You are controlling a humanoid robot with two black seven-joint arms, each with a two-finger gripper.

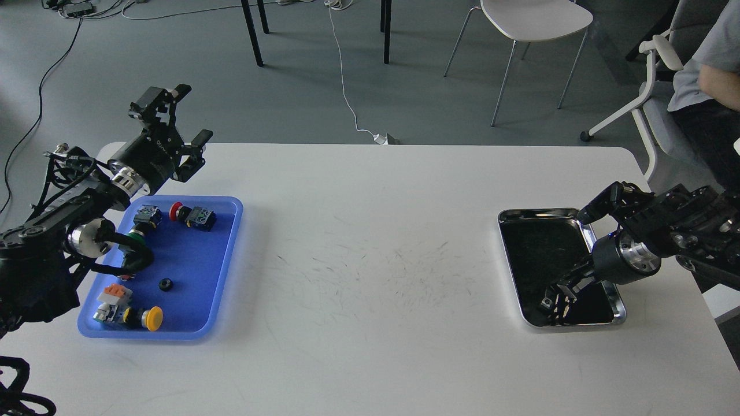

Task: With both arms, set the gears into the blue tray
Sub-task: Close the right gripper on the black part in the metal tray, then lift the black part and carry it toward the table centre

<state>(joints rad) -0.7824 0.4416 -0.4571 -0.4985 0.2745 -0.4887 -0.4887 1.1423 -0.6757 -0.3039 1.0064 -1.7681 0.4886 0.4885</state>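
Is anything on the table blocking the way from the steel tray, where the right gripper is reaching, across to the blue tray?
Nothing visible does. The white table between the steel tray and the blue tray is bare. The right gripper is down inside the steel tray.

Both arms were matte black with polished silver wrist rings, the left arm (87,202) trailing looped black cables and its hand (186,112) built of angular black plates, the right arm (665,231) showing a small blue light.

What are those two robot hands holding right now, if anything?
The left gripper is open above the table and holds nothing. The right gripper reaches down into the steel tray; whether its dark fingers hold anything cannot be told.
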